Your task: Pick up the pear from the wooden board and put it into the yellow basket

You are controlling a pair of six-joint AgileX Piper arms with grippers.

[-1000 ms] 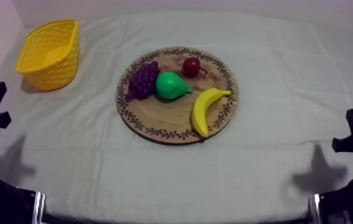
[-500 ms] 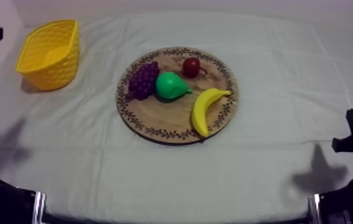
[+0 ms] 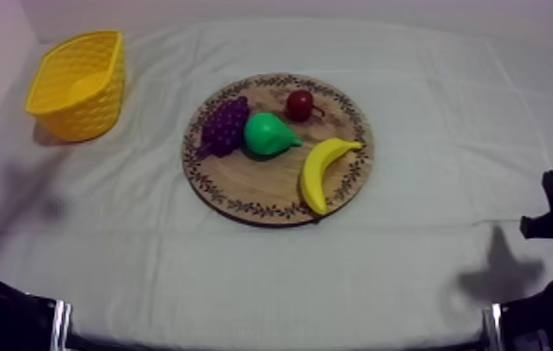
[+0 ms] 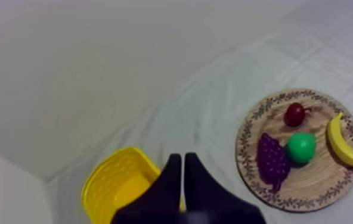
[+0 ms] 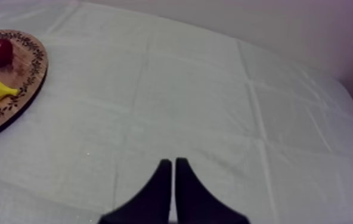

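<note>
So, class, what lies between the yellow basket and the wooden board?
Only bare grey-white cloth. The top view shows nothing lying on the stretch from the yellow basket to the wooden board.

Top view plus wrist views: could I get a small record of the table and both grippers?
Board: round wooden board, mid-table, carrying four toy fruits
Pear: green pear lying on the board, between grapes and banana, not gripped
Other fruit: small red fruit behind the pear
Basket: yellow basket on the cloth, left of the board, apart from it
Left gripper: shut on nothing, raised over the basket
Right gripper: shut on nothing, over bare cloth beside the board
</note>
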